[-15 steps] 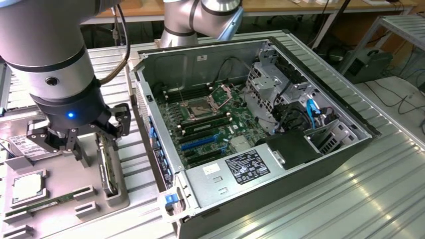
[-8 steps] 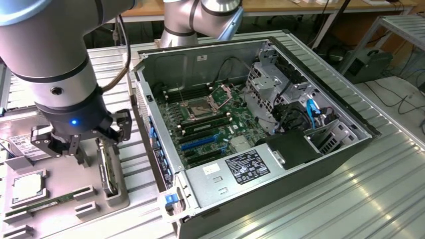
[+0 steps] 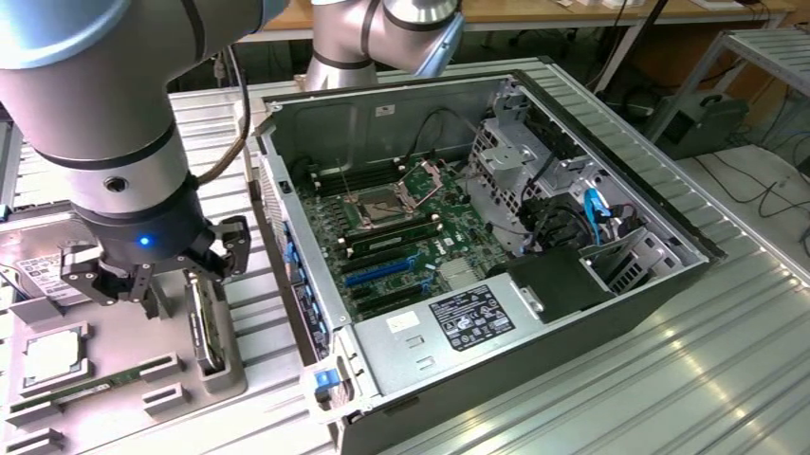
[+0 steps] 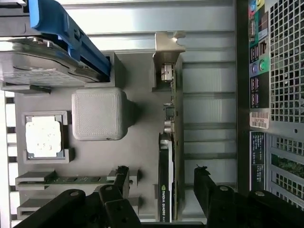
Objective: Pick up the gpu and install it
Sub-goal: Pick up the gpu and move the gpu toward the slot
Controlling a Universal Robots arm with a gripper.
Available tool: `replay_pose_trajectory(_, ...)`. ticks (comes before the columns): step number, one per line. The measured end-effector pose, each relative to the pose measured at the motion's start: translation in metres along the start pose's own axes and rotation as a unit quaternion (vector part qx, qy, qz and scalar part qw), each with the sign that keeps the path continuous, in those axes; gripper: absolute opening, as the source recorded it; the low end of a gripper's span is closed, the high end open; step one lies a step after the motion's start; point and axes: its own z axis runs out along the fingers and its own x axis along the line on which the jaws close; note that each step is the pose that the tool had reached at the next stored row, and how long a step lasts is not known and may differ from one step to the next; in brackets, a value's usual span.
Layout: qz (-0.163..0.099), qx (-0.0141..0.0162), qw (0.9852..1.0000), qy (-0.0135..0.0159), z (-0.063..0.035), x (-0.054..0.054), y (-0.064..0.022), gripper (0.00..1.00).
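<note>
Well, at the exterior view's left sits a grey tray (image 3: pixel 120 336) of spare parts. It holds a hard drive (image 3: pixel 38 275) with a white label, a square processor chip (image 3: pixel 53 355) in its own pocket, and a green memory stick (image 3: pixel 89 387) lying in a slot.

Just right of those, the graphics card (image 3: pixel 207 332) stands on its long edge in the tray, close to the tray's right side. From my wrist I see a silver bracket (image 4: pixel 167 52) at one end of it.

My pincer (image 3: pixel 165 284) hangs directly over the card and is spread wide, holding nothing. My black fingers (image 4: pixel 121 183) stand one on each side of the card, with a gap on both sides, so neither touches it.

Further right, beside the tray, a computer case (image 3: pixel 658 284) lies open on a ribbed metal table (image 3: pixel 708 379). Inside it the green motherboard (image 3: pixel 405 237) faces up, with blue slots (image 3: pixel 379 270) near its front edge. A boxy power supply (image 3: pixel 462 318) with a black label sits at the near end.
</note>
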Motion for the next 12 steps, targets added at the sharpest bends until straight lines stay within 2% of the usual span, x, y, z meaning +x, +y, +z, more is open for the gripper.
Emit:
replay_pose_trajectory(1, 0.000, 0.0003, 1.0000, 0.0023, 0.0135, -0.001, 0.0071, 0.66)
replay_pose_trajectory(2, 0.000, 0.0004, 1.0000, 0.0023, 0.0249, -0.001, 0.0106, 0.66)
replay_pose_trajectory(3, 0.000, 0.0008, 1.0000, 0.0023, 0.0336, -0.005, 0.0104, 0.66)
replay_pose_trajectory(5, 0.000, 0.0010, 1.0000, 0.0023, 0.0358, -0.006, 0.0103, 0.66)
replay_pose_trajectory(6, 0.000, 0.0011, 1.0000, 0.0022, 0.0359, -0.006, 0.0103, 0.46)
replay_pose_trajectory(8, 0.000, 0.0013, 1.0000, 0.0023, 0.0360, -0.007, 0.0102, 0.31)
replay_pose_trajectory(12, 0.000, 0.0018, 1.0000, 0.0023, 0.0361, -0.007, 0.0102, 0.28)
